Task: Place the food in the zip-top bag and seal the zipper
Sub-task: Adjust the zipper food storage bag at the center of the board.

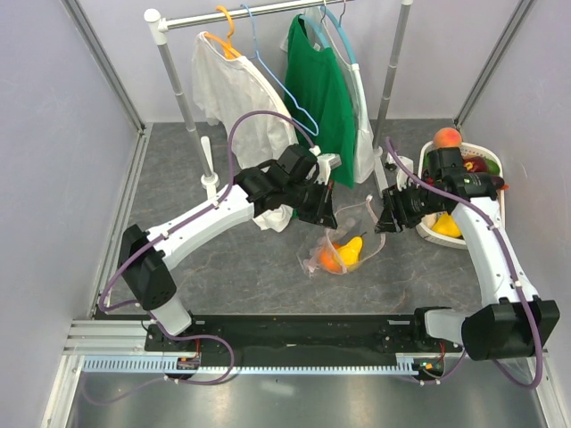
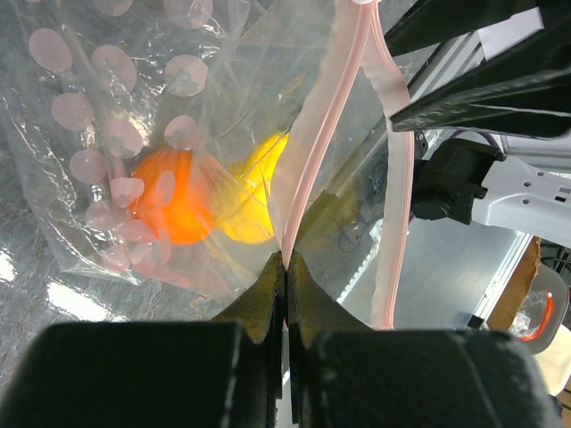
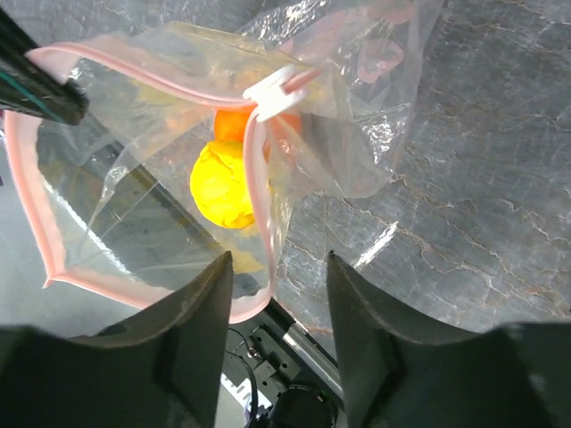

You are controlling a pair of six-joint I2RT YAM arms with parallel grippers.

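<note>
Ideally the left pincer (image 2: 285, 265), clenched on the zipper (image 2: 310, 160), holds up the mouth of the zip-top bag (image 3: 134, 178) above the table (image 1: 259, 285) while the right pincer (image 3: 278, 267), jaws apart, closes squarely on the opposite rim.

top view: white oval basket (image 1: 432, 234) half covered by white right arm (image 1: 486, 241), dark pieces (image 1: 477, 166) inside too small to name | left wrist view: clear pink-dotted plastic bag (image 2: 134, 107) cut off at top edge, round orange toy fruit (image 2: 174, 209) blurred behind film, yellow toy fruit (image 2: 254, 205) partly behind pale pink zipper strip (image 2: 312, 152) | right wrist view: orange fruit mostly behind yellow one
</note>
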